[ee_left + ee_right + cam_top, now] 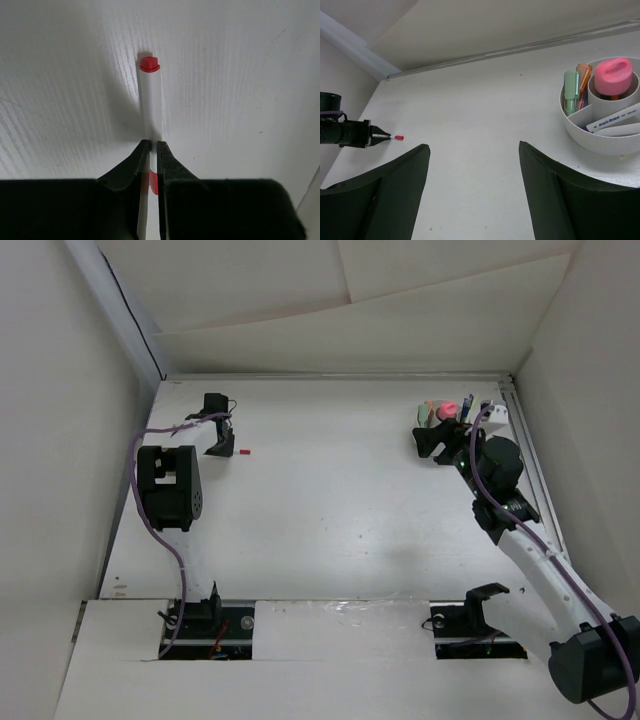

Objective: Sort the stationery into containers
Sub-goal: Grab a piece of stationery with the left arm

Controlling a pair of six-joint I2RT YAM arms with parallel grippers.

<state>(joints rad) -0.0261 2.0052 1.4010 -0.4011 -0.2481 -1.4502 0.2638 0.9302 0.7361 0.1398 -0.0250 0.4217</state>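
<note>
**Left gripper** [152,145] – clenched; both black fingers [131,167] pinch the thin white pen [151,102] across its barrel. The pen runs straight out ahead of the fingertips and ends in its red tip [149,64]. A second red patch shows on the barrel between the fingers. The pen sits low over the table [350,520] with a shadow just beside it; whether it touches the surface cannot be told.

**Position** – far left part of the table, near the left wall, well apart from the cup.

**Right gripper** [472,146] – released, jaws standing wide with nothing between them. It hangs just beside the white cup [600,146], at the far right corner of the table.

**White cup** – round, with inner dividers. The middle round well holds the pink-capped item [613,75], upright. The left compartment holds a green marker [571,92] and an orange marker [583,75], side by side and leaning on the rim. The near compartment holds a white lettered pen [612,120], lying slanted.
</note>
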